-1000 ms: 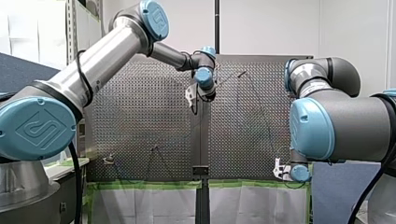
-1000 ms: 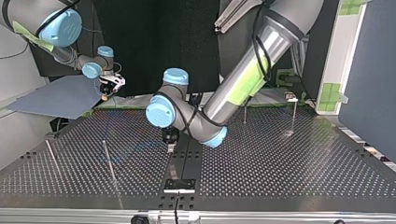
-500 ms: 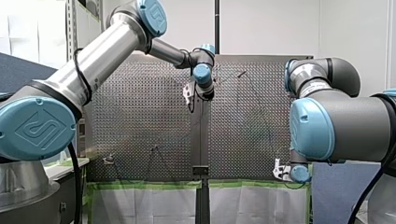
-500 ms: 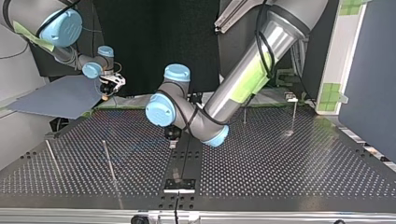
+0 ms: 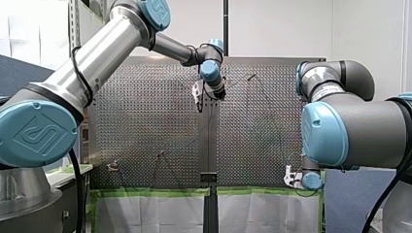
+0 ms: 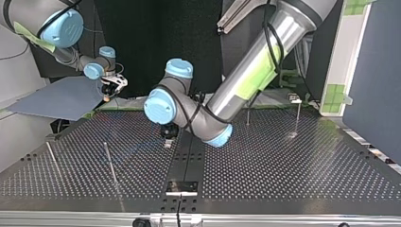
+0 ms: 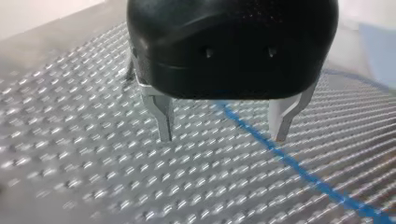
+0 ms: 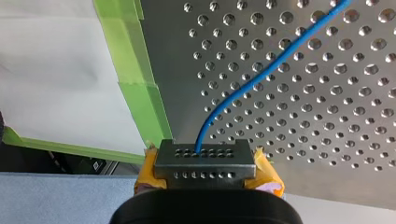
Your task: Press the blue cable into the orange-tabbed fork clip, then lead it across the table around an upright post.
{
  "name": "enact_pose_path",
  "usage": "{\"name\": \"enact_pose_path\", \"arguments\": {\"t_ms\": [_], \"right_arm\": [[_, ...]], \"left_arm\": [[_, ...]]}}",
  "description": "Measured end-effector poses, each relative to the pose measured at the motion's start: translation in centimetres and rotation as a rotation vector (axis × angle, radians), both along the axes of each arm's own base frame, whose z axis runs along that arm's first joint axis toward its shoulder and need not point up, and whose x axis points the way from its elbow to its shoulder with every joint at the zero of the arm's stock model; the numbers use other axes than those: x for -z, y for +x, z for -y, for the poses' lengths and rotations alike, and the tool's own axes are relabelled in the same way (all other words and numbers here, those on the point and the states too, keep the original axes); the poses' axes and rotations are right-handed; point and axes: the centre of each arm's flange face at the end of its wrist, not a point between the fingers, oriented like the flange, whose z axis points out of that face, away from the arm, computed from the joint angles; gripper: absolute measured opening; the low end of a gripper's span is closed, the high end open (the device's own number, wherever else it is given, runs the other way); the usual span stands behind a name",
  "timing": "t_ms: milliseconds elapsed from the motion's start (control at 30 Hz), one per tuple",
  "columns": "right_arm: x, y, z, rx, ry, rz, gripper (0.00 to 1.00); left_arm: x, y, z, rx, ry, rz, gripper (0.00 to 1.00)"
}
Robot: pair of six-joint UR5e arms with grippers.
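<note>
In the front view, the left claw [image 5: 197, 93] was seen hung low over the middle of the perforated desk [image 5: 145, 121], its arm reaching in from the left. In the left wrist view its metal fingers [image 7: 163, 122] were spread apart and clamped on nothing. The blue cable [image 7: 289, 161] was seen lying on the desk between them, nearer one finger. The claw was probably set astride the cable so that it could be closed on it and used to lead it.

Further right, by the desk's near edge, the right claw [image 5: 290, 177] was held low. In its own wrist view it was clamped together on the cable, with yellow pads [image 8: 267, 171] showing at either side. That grip was probably meant to anchor the cable while the slack was worked.

The orange-tabbed clip could not be made out in any view.

In the top view, a left post [image 6: 111, 166] and a right post [image 6: 298, 118] were seen standing well apart, with the left arm's wrist between them. Either post could snag the cable if it were led carelessly.
</note>
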Motion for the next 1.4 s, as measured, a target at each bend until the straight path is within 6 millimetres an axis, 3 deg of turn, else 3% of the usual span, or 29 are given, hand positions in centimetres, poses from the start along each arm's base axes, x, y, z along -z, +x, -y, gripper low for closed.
{"name": "enact_pose_path", "arguments": {"t_ms": [300,733,1033,1400], "right_arm": [[0.0,0.1,-0.1,-0.003,0.002,-0.001,0.0],[-0.1,0.3,0.0,-0.005,0.005,-0.001,0.0],[-0.1,0.5,0.0,-0.008,0.007,-0.001,0.0],[-0.1,1.0,-0.1,-0.015,0.006,-0.002,0.0]], "left_arm": [[-1.8,-1.4,-1.2,0.047,-0.009,0.036,1.0],[-4.1,-5.2,-0.1,0.213,0.001,0.13,1.0],[-5.7,-5.5,1.8,0.303,0.015,0.234,1.0],[-8.3,-5.3,2.4,0.305,-0.006,0.289,1.0]]}}
